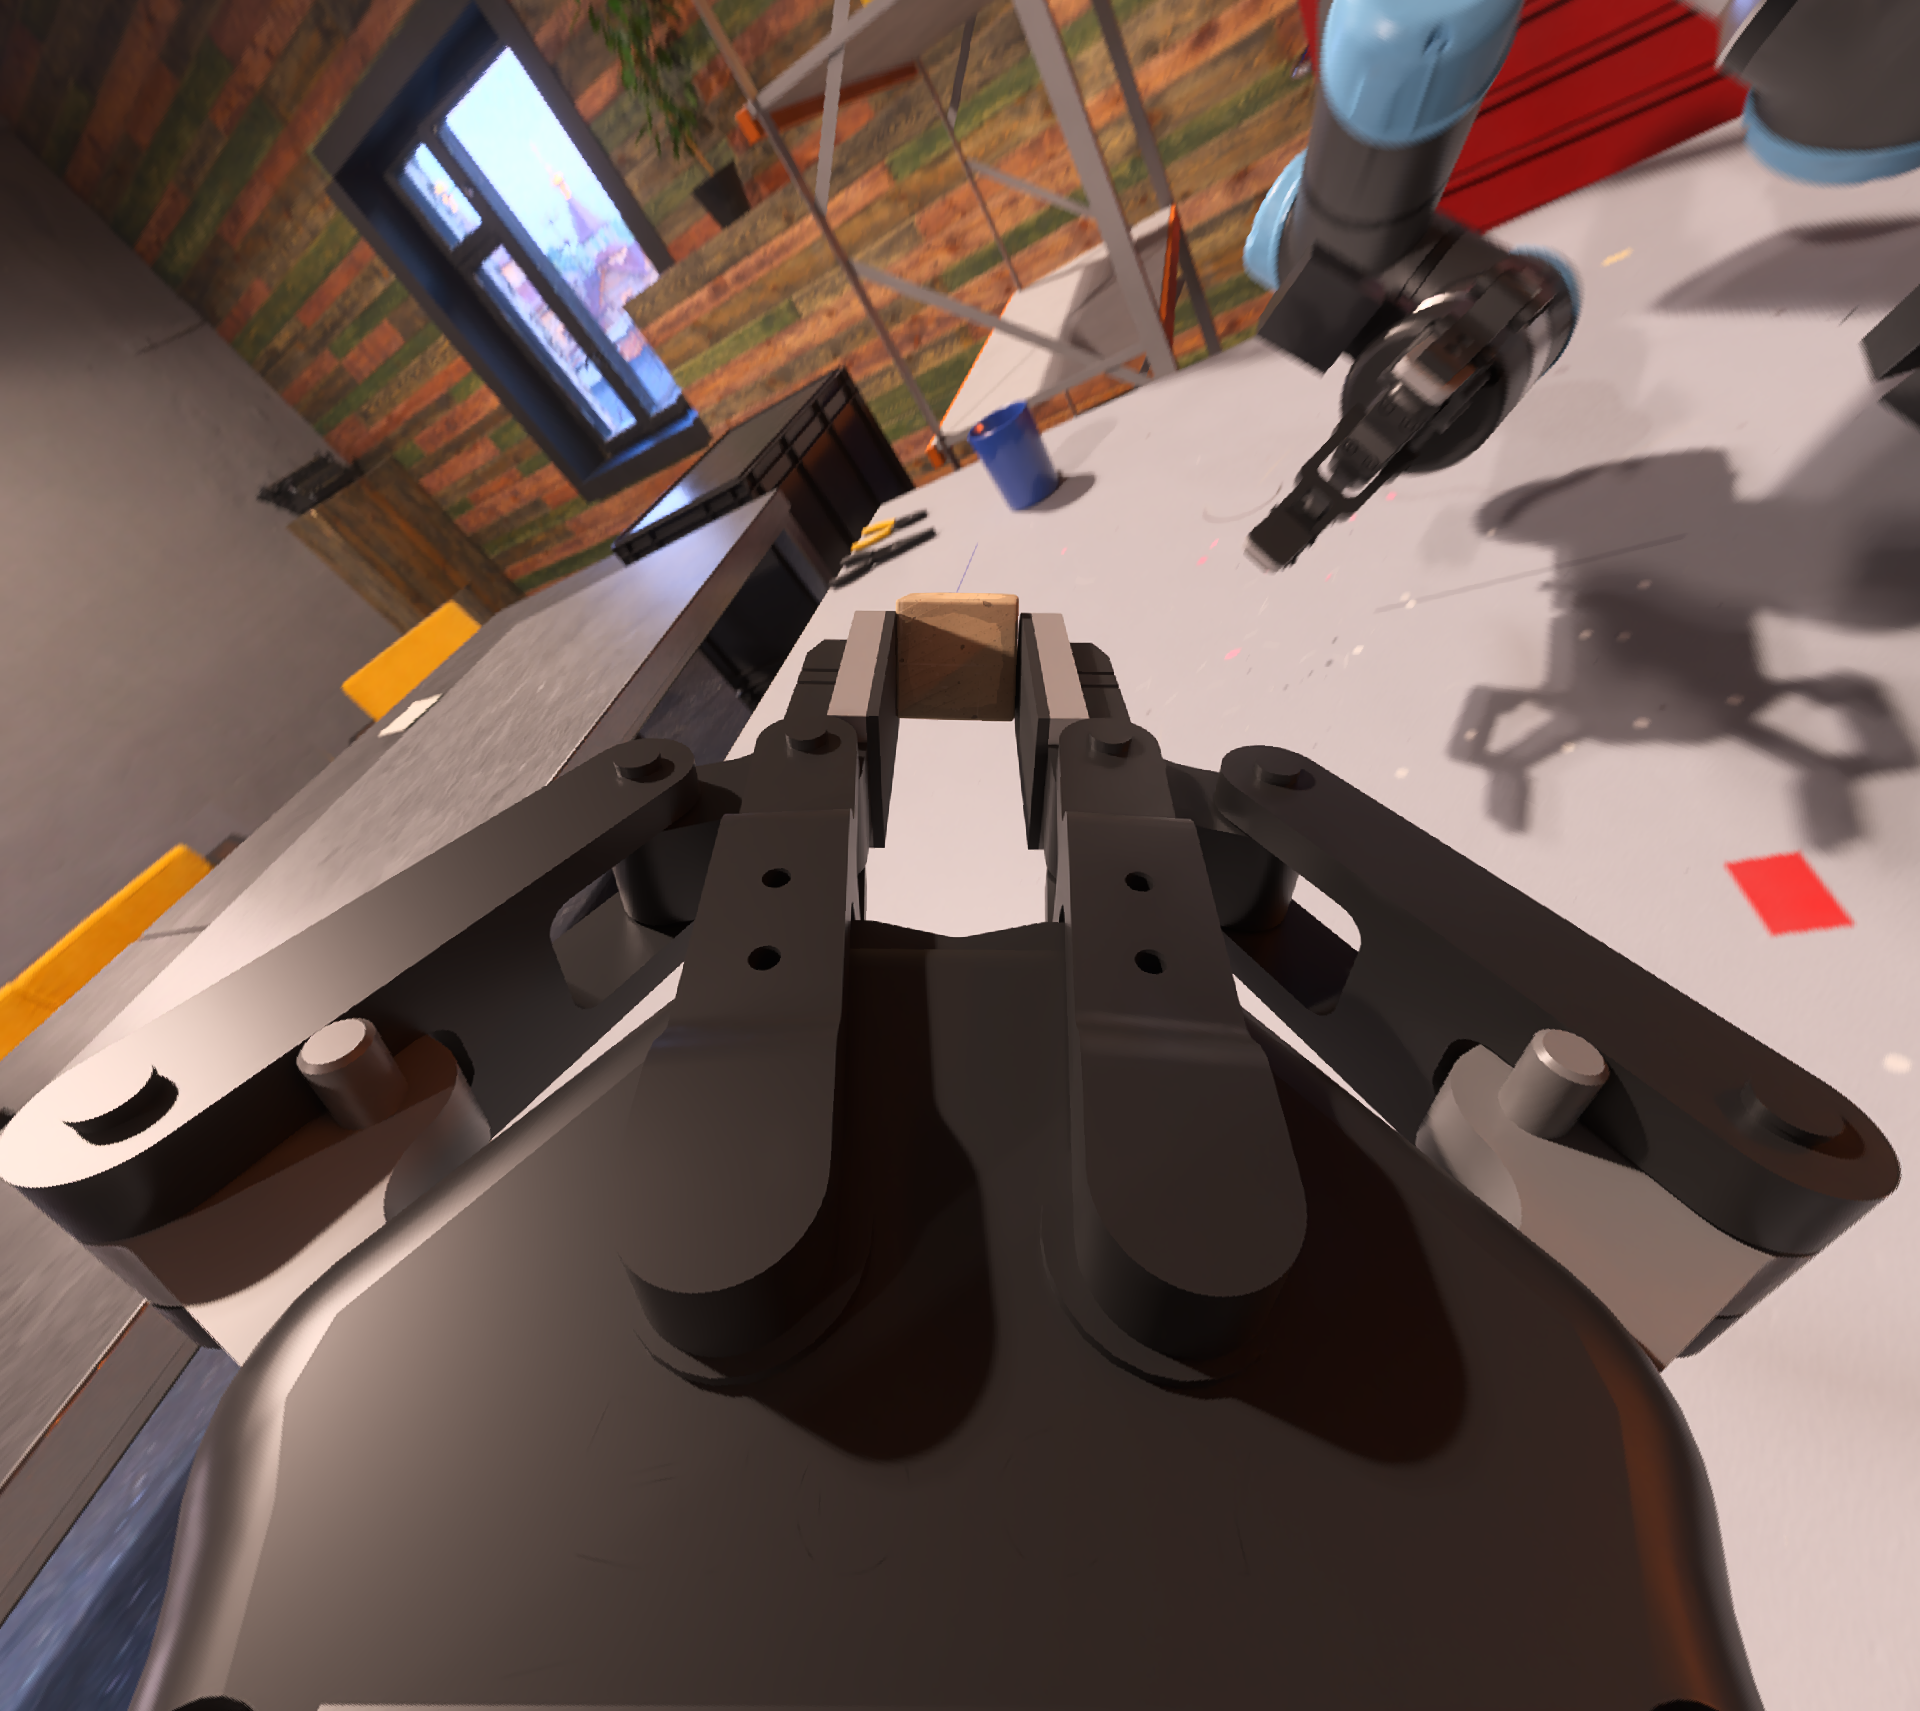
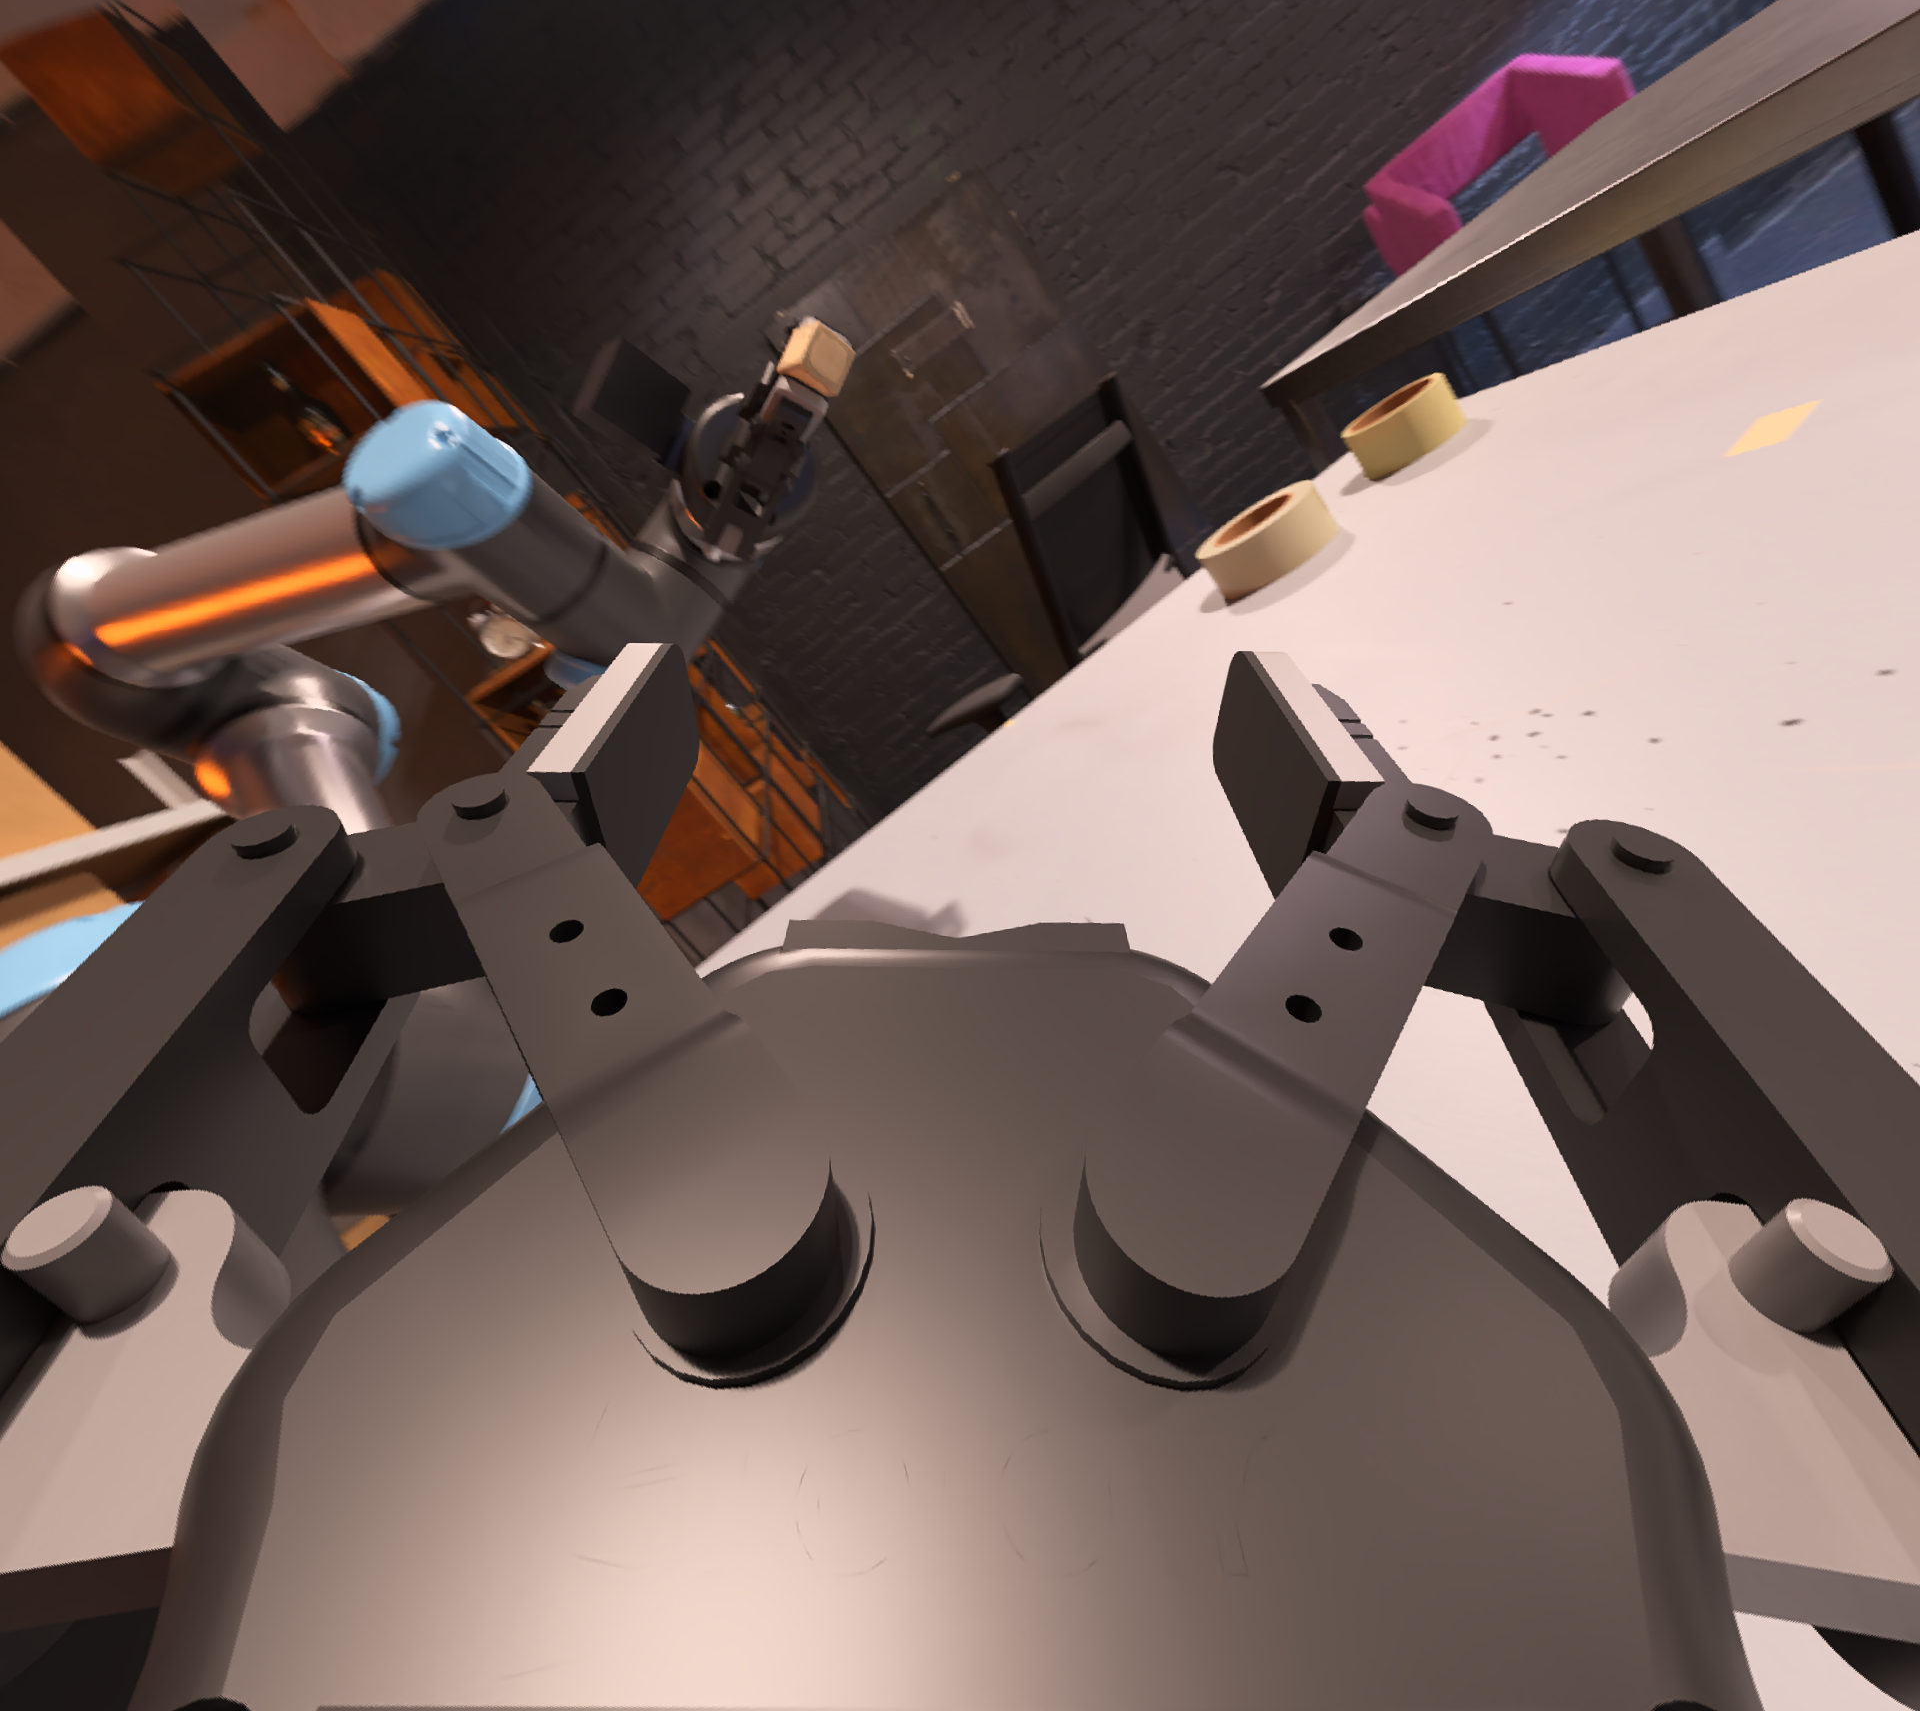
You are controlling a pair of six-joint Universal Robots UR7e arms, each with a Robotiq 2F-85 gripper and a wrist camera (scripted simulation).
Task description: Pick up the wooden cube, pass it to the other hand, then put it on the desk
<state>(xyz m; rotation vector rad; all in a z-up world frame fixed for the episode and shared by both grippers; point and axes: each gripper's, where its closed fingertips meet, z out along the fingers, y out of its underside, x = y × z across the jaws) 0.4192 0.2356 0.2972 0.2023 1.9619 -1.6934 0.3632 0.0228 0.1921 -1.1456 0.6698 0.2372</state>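
Observation:
My left gripper (image 1: 956,659) is shut on the wooden cube (image 1: 956,653), a light-brown block clamped between the fingertips and held in the air above the white desk (image 1: 1351,830). In the right wrist view the same cube (image 2: 817,357) shows small and far off at the tip of the left arm's gripper (image 2: 802,373). My right gripper (image 2: 951,747) is open and empty, its fingers spread wide above the desk (image 2: 1455,726). In the left wrist view the right gripper (image 1: 1283,544) hangs to the upper right of the cube, well apart from it.
A blue cup (image 1: 1013,456) and yellow-handled pliers (image 1: 883,534) lie beyond the cube. A red patch (image 1: 1789,892) marks the desk at right. Two tape rolls (image 2: 1268,539) (image 2: 1403,425) sit near the desk's far edge. A black crate (image 1: 769,477) stands on a dark table.

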